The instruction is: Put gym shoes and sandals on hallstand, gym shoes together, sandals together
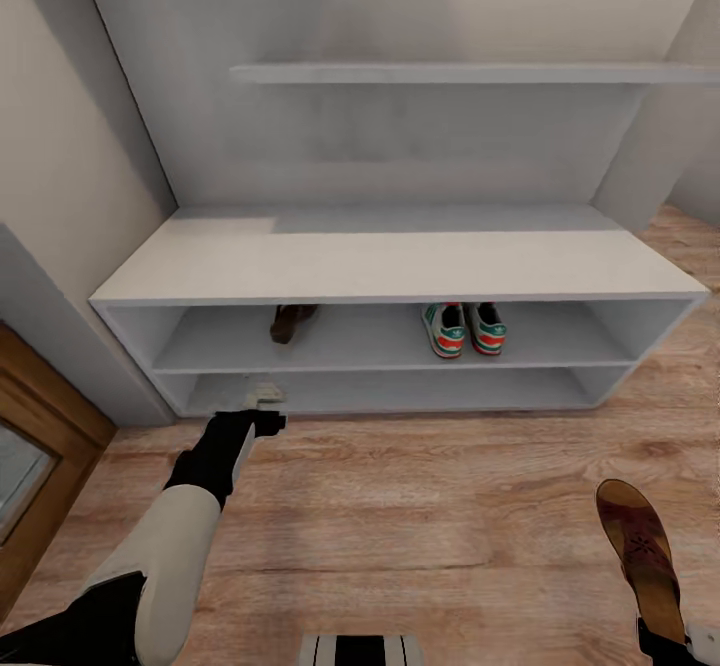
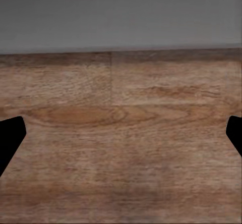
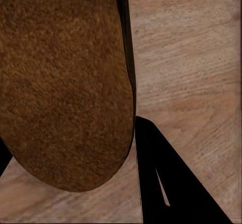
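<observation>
1. Two claws logged. My right claw [image 1: 668, 641] sits at the near right edge of the head view, closed on one sandal [image 1: 640, 556]; the sandal rises from the claw, footbed up, toe pointing away from me, clear of the corridor floor [image 1: 450, 506].
2. Right wrist view: the tan footbed of that held sandal [image 3: 65, 82] fills most of the frame, one black finger [image 3: 166, 178] pressed along its edge, wood planks behind.
3. My left arm [image 1: 170, 546] reaches forward over the floor. My left claw [image 1: 262, 401] hangs low, just in front of the bottom shelf of the hallstand [image 1: 400, 266], at its left end.
4. Left wrist view: two black fingertips [image 2: 10, 138] sit at opposite edges of the frame, spread wide, nothing between them. Floor planks [image 2: 121, 133] below, the grey base of the unit [image 2: 121, 17] beyond.
5. Upper open shelf of the hallstand, left part: the other sandal [image 1: 291, 322], dark brown, partly hidden under the tabletop edge.
6. Same shelf, right of centre: the two gym shoes [image 1: 467, 329], side by side and touching or nearly so, red-orange heels facing me, teal stripes visible. Well apart from the shelved sandal.
7. Bench tabletop [image 1: 400, 256] of the unit is pale grey.
8. Farther back, a flat shelf [image 1: 470, 73] runs along the back wall above the tabletop.
</observation>
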Motion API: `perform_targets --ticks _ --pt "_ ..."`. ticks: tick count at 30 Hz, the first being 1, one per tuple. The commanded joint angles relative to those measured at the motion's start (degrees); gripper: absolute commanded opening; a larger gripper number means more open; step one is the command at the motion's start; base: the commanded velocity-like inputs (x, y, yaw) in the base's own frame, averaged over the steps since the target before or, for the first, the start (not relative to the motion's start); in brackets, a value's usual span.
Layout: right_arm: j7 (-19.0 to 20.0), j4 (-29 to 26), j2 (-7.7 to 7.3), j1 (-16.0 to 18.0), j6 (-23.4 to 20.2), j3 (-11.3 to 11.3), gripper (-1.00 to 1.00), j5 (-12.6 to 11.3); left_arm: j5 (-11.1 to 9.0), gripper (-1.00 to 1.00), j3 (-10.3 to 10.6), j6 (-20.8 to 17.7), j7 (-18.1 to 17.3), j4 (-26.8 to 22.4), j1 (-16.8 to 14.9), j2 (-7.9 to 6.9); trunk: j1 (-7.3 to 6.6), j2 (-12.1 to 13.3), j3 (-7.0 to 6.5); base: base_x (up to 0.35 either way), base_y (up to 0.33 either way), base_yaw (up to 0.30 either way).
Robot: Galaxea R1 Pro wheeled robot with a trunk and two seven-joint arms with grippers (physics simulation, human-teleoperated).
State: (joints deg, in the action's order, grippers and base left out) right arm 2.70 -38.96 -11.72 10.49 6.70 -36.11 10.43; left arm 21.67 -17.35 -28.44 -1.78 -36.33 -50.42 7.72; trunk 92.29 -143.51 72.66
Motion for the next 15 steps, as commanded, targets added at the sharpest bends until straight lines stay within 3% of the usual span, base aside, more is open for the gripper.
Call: perform_targets --ticks 1,9,15 --pt "0.11 0.02 0.03 0.06 0.15 -0.29 -1.0 0.38 0.14 1.0 -0.31 0.67 -0.21 -0.11 0.9 0.06 -0.05 -0.02 0.03 -0.303 0.0 0.0" --pt "0.11 0.14 0.14 0.06 0.17 -0.28 -1.0 0.38 -0.23 1.0 -0.31 6.31 -0.53 -0.19 7.75 -0.58 -0.05 -0.02 0.03 -0.186 0.0 0.0" --pt "0.11 0.14 0.27 0.06 0.24 -0.16 -1.0 0.38 -0.16 1.0 0.03 14.76 -3.23 -0.17 12.35 -1.01 -0.05 -0.02 0.03 -0.032 0.0 0.0"
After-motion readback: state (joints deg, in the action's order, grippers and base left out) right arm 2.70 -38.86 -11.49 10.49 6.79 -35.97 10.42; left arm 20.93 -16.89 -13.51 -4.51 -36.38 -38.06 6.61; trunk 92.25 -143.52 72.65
